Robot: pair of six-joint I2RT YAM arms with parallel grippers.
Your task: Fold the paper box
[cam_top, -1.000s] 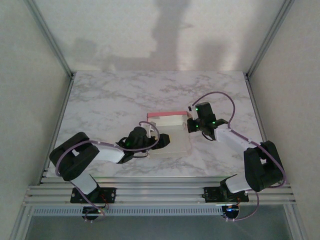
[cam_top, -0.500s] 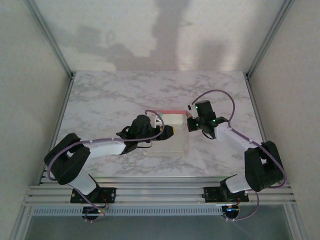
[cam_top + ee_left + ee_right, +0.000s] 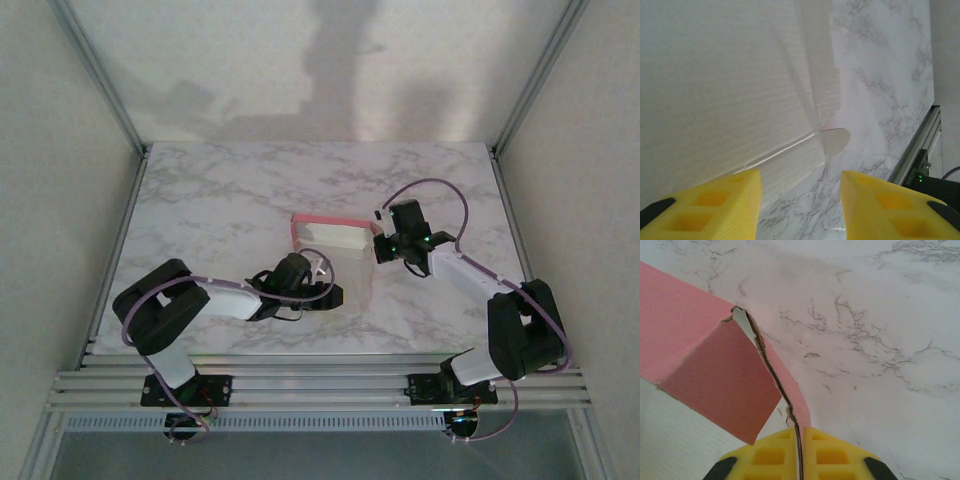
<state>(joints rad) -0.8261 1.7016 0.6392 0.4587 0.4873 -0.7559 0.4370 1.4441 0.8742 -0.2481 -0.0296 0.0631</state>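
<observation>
Paper box (image 3: 335, 240) rests half-formed on the bench (image 3: 220, 200), about midway across it, and from where I stand it reads as thin die-cut card: pink on the outer face, off-white inside. A pink strip runs along its far wall, and that wall stands up from a pale panel lying flat. Seen close from the left wrist, the pale side (image 3: 730, 75) has a fine ribbed grain, a sharp crease line, and a small rounded tab (image 3: 836, 141) poking out at the corner over the marble. From the right wrist, the pink face (image 3: 715, 375) is matte and slightly fuzzy, with a ragged brown cut edge where two flaps meet. At the box's right end the right gripper (image 3: 799, 435) has its yellow jaws pressed together on a thin pink flap edge, pinching it. On the box's near left side the left gripper (image 3: 800, 200) hangs low over the pale panel with its yellow jaws spread apart and nothing caught between them. Both sets of jaws are blocky, with square moulded recesses. Beneath the box, the bench top is white marble-patterned with grey veins, smooth and faintly glossy. Around it rise plain white walls (image 3: 300, 70) framed by slanting aluminium posts (image 3: 100, 75), soft shadows lie on the wall beyond the box, and ribbed aluminium rails (image 3: 320, 385) run on the box's near side.
</observation>
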